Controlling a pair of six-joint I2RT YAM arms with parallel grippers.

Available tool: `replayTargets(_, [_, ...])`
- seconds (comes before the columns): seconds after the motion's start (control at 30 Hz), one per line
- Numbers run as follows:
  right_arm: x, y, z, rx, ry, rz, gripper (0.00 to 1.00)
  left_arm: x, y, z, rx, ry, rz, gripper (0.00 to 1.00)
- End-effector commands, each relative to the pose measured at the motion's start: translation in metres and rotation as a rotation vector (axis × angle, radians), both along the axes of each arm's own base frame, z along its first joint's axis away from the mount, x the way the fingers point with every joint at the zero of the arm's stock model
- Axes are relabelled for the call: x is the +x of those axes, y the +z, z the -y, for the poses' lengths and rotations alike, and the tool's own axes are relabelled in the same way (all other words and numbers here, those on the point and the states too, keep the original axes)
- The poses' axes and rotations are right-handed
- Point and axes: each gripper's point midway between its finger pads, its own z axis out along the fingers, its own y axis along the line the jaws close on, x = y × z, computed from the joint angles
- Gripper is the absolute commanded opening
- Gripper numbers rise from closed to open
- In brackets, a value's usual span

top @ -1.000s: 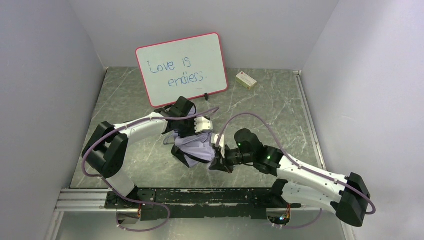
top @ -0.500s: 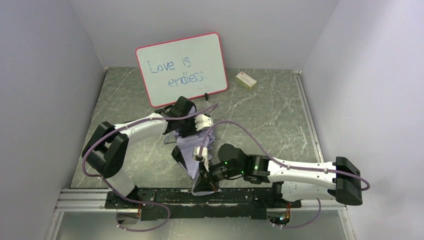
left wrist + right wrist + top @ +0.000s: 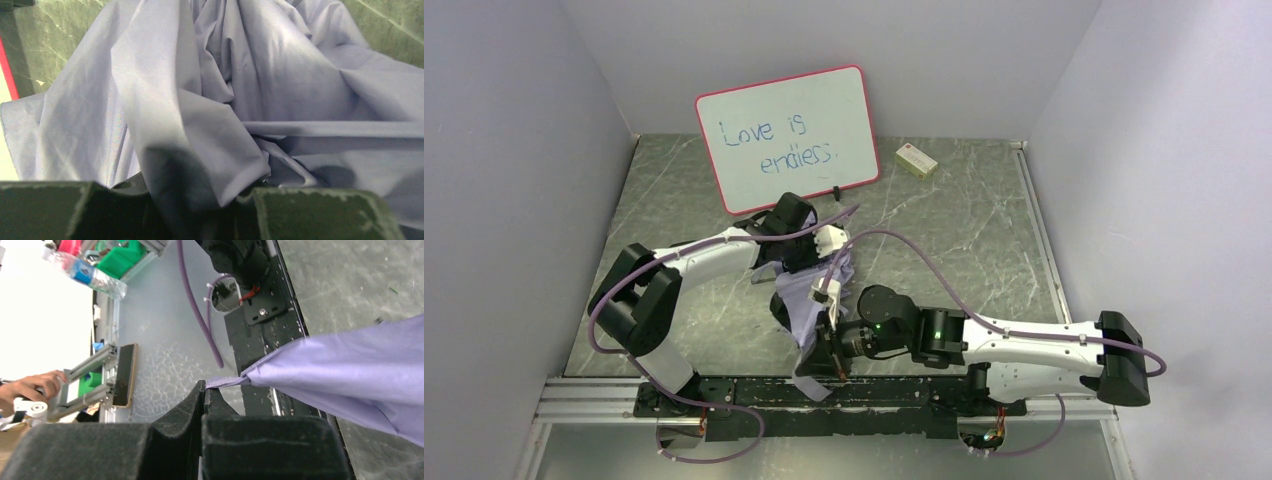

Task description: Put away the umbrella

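Umbrella [image 3: 807, 300]: mid-table, just ahead of the arm bases; lavender canopy loose, strung taut btw both grippers, near end over the base rail [image 3: 904, 392]
Long axis: roughly far-to-near, slightly slanted; far end at L, near end at R
R gripper [image 3: 828, 345]: fingers pressed together on a thin tab [image 3: 225, 381] at a canopy corner, prob the closure strap; cloth fans away from the jaws twd the R wrist cam's right
L gripper [image 3: 822, 243]: cloth bunched in the gap btw my fingers; can't tell if I'm really biting it, or if the shaft's in there
Shaft/handle: buried under fabric, can't place them
Nearer arm: R has the free end, L anchors the far end
Next, my guess: R carries the tab round the bundle while L steadies; go slow, a tab that thin could slip out
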Motion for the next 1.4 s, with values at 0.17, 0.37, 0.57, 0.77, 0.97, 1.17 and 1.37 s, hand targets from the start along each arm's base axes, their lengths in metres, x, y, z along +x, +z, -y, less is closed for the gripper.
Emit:
replayTargets(0.17, [-0.044, 0.044, 0.003, 0.081, 0.096, -0.123, 0.0, 0.03, 0.024, 0.007, -0.047, 0.056, 0.141, 0.07])
replayTargets(0.37, [-0.001, -0.072, 0.044, -0.313, -0.276, -0.174, 0.06, 0.029, 0.021, 0.007, -0.04, 0.049, 0.141, 0.07])
replayTargets(0.57, [0.027, -0.092, 0.065, -0.395, -0.442, -0.098, 0.39, 0.028, 0.017, 0.007, -0.032, 0.045, 0.14, 0.07])
replayTargets(0.77, [0.077, -0.062, 0.099, -0.409, -0.716, 0.062, 0.45, 0.026, 0.016, 0.011, -0.037, 0.034, 0.147, 0.07])
replayTargets(0.97, [0.094, -0.044, 0.124, -0.413, -0.826, 0.119, 0.5, 0.022, 0.012, 0.015, -0.031, 0.013, 0.155, 0.07])
replayTargets(1.17, [0.092, -0.047, 0.125, -0.44, -0.806, 0.132, 0.5, 0.021, 0.007, 0.013, -0.016, 0.011, 0.156, 0.07])
replayTargets(1.37, [0.043, -0.05, 0.091, -0.413, -0.428, 0.089, 0.39, 0.021, 0.004, 0.013, -0.005, 0.005, 0.149, 0.06])
